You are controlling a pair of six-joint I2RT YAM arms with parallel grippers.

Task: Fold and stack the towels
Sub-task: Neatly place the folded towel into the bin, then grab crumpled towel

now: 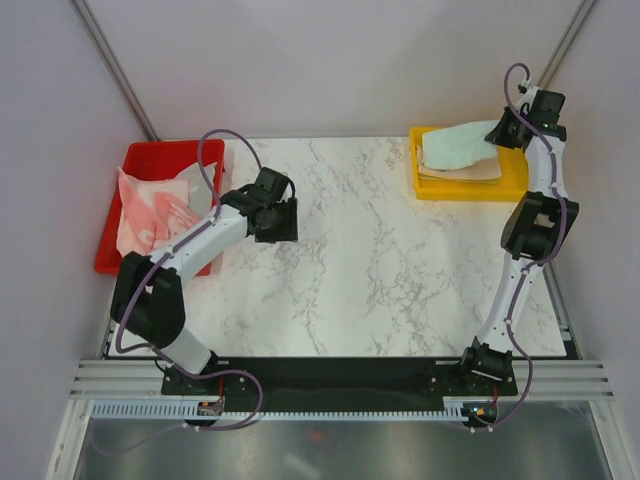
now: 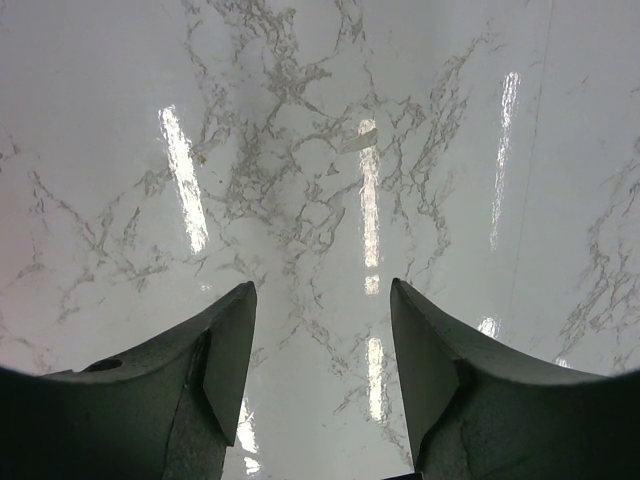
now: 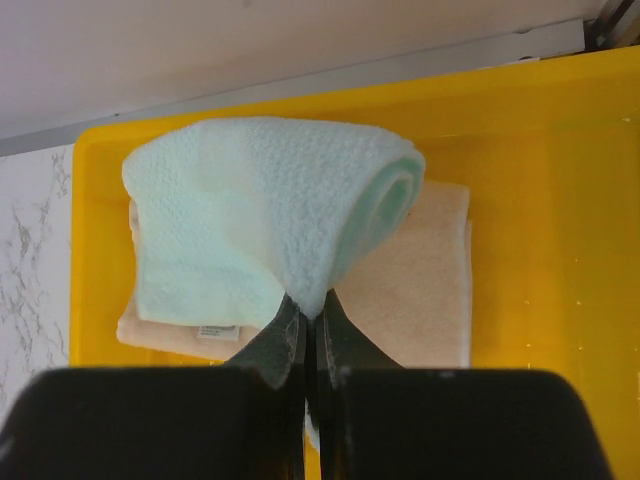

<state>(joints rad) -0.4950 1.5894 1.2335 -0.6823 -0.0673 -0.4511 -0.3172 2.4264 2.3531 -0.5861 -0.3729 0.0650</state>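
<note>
A folded mint green towel (image 3: 250,210) lies over a folded peach towel (image 3: 420,290) inside the yellow tray (image 3: 560,220). My right gripper (image 3: 312,312) is shut on the right edge of the mint towel, lifting that edge a little. In the top view the same gripper (image 1: 503,128) sits at the tray's (image 1: 510,185) right side, over the mint towel (image 1: 455,148). A crumpled pink towel (image 1: 150,210) lies in the red tray (image 1: 165,155). My left gripper (image 2: 322,300) is open over bare marble, with nothing between its fingers; it shows from above (image 1: 278,218) just right of the red tray.
The marble table (image 1: 370,260) spans between the two trays. Grey walls close in on both sides and the back, with metal poles in the corners. The arm bases and a black rail run along the near edge.
</note>
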